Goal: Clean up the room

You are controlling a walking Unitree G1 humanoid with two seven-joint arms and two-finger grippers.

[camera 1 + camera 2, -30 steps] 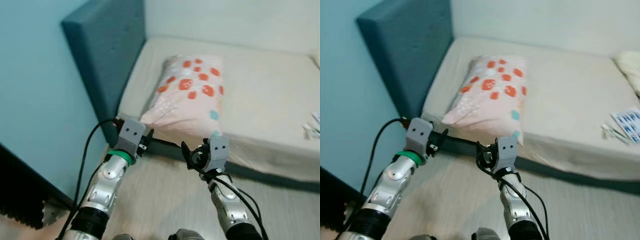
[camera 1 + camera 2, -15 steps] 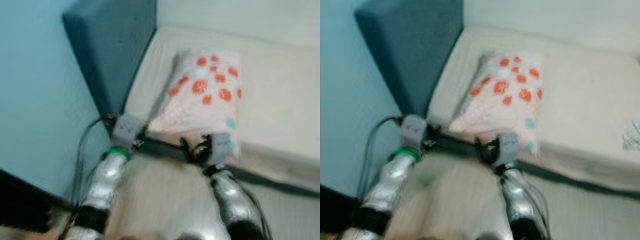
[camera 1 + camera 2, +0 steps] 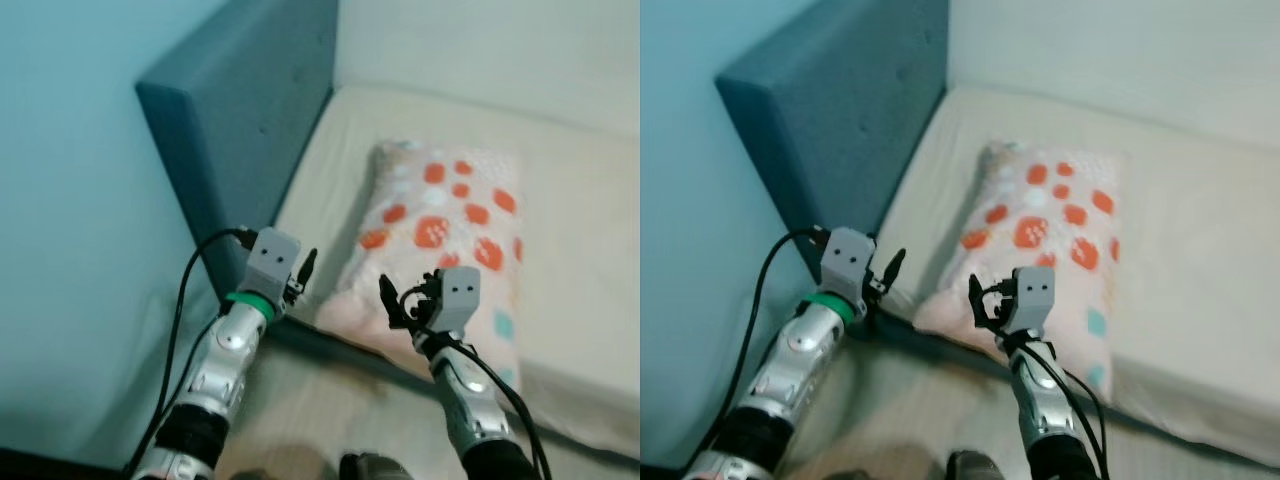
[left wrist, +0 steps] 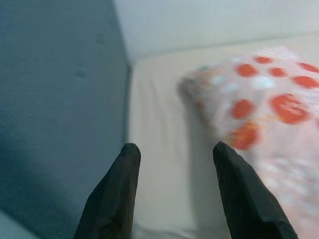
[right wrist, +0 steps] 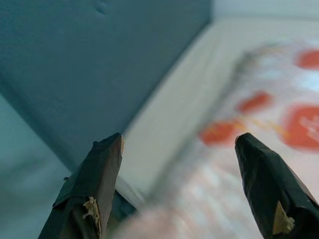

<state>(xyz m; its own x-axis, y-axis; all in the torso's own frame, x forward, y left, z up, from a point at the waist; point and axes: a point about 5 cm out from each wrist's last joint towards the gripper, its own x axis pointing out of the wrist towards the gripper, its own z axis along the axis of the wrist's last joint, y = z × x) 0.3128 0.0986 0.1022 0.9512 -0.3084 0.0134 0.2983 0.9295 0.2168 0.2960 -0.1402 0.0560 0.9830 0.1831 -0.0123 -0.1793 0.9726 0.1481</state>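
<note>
We see the spotted pillow [image 3: 440, 240] on the bed [image 3: 580, 170], near the blue headboard [image 3: 250, 130]. Our left gripper [image 4: 174, 164] and right gripper [image 5: 179, 164] are spread wide near the pillow, holding nothing.

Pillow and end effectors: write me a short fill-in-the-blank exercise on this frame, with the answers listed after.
1. The pillow lies on the ____.
2. The blobs printed on it are mostly ____.
3. The headboard beside the bed is dark ____.
4. The left end effector and the right end effector both have their fingers ____, holding nothing.

Answers: bed; orange; blue; open
</note>
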